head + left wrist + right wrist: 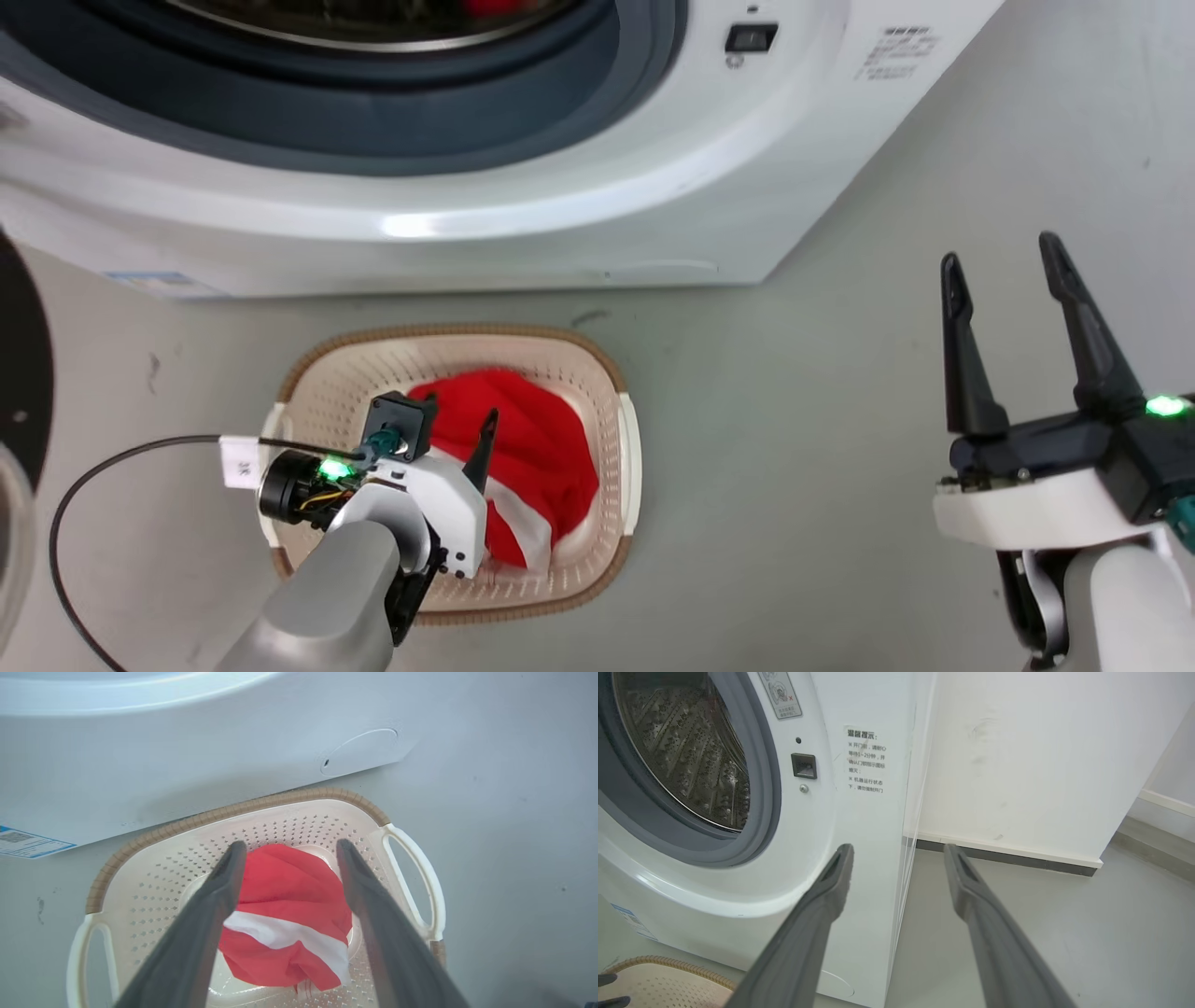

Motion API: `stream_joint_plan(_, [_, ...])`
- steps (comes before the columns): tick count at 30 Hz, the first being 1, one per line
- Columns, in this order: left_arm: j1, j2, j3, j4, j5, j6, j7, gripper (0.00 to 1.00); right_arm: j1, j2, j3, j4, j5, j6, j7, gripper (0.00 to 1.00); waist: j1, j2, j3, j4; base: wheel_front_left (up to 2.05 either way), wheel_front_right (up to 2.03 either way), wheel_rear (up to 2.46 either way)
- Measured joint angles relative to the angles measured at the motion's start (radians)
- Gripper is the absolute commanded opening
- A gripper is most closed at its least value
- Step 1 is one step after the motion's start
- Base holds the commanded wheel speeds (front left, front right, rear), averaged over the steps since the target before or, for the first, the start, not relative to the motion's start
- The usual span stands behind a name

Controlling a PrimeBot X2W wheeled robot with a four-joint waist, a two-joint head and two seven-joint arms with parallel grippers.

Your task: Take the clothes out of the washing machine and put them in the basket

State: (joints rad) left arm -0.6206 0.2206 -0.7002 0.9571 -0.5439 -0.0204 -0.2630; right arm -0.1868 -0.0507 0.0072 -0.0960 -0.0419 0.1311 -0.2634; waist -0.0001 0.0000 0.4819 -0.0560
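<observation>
2 spread-fingered grippers: left gripper [290, 847] over the clothes [286, 891] in the basket [233, 810], right gripper [1001, 252] aside.

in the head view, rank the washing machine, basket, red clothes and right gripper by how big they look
1. washing machine, cropped at the frame
2. basket
3. clothes and right gripper: about alike, and the gripper is nearer the camera, so no ranking
</observation>
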Motion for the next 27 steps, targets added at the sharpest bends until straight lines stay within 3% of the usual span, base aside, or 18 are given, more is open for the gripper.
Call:
stream_joint_plan(8, [0.137,0.034,0.159,-0.265,0.081,0.064,0.000,1.00,0.057,0.000,0.010,0.019,0.000,0.000,0.000,1.00,-0.0001,0.0000,-0.117,0.010,0.00,0.00,0.00])
stream_joint_plan(15, [0.180,0.050,0.291,-0.415,0.132,0.073,0.000,1.00,0.079,0.000,0.017,0.021,-0.002,0.000,0.000,1.00,-0.0001,0.0000,-0.166,0.001,0.00,0.00,0.00])
stream_joint_plan(20, [0.114,0.049,0.346,-0.430,0.155,0.053,0.000,1.00,0.080,0.000,0.021,0.016,0.005,0.000,0.000,1.00,0.0000,0.0000,-0.154,-0.010,0.00,0.00,0.00])
stream_joint_plan(27, [-0.095,0.061,0.343,-0.295,0.184,0.010,0.018,1.00,0.054,0.000,0.032,0.007,0.017,0.000,0.000,1.00,0.0001,0.0000,-0.096,-0.036,0.00,0.00,0.00])
